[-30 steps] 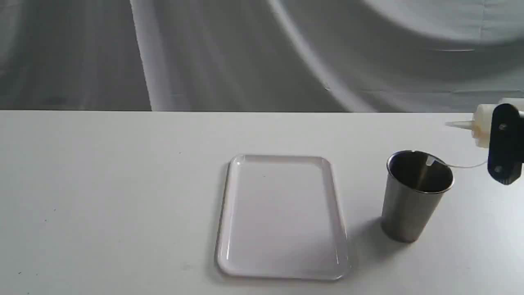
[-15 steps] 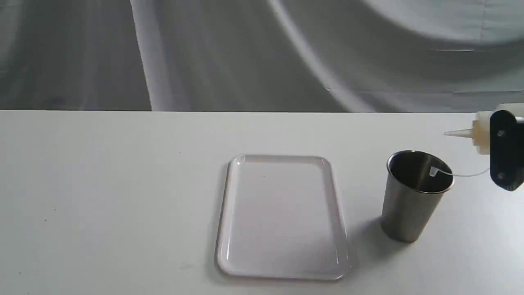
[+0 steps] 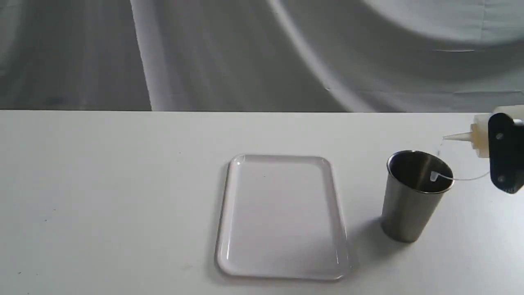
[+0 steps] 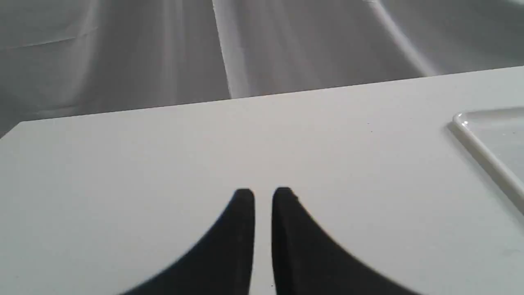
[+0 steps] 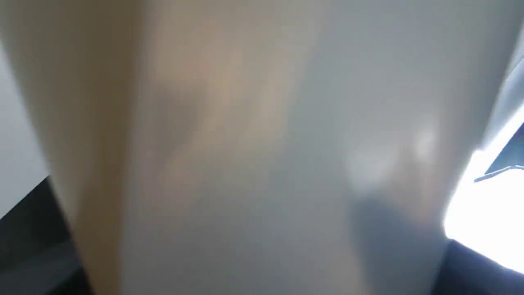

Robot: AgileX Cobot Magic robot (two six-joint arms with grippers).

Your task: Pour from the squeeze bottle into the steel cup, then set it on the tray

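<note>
The squeeze bottle (image 3: 481,133) lies nearly level at the far right of the exterior view, its cone nozzle pointing left above and just right of the steel cup (image 3: 413,196). A thin stream runs from the nozzle tip toward the cup's rim. Its small tethered cap hangs inside the cup's mouth. My right gripper (image 3: 505,153) is shut on the squeeze bottle, whose blurred body (image 5: 245,155) fills the right wrist view. The tray (image 3: 282,217) lies flat and bare left of the cup. My left gripper (image 4: 263,196) hovers over bare table, its fingers nearly together, holding nothing.
The white table (image 3: 102,196) runs to a back edge before a grey draped cloth (image 3: 204,53). A corner of the tray (image 4: 487,139) shows in the left wrist view, apart from the left gripper.
The bottle and right gripper have sunk lower and tipped, bringing the nozzle nearer the cup; the hanging cap dropped deeper into the cup's mouth. A stream now shows at the nozzle.
</note>
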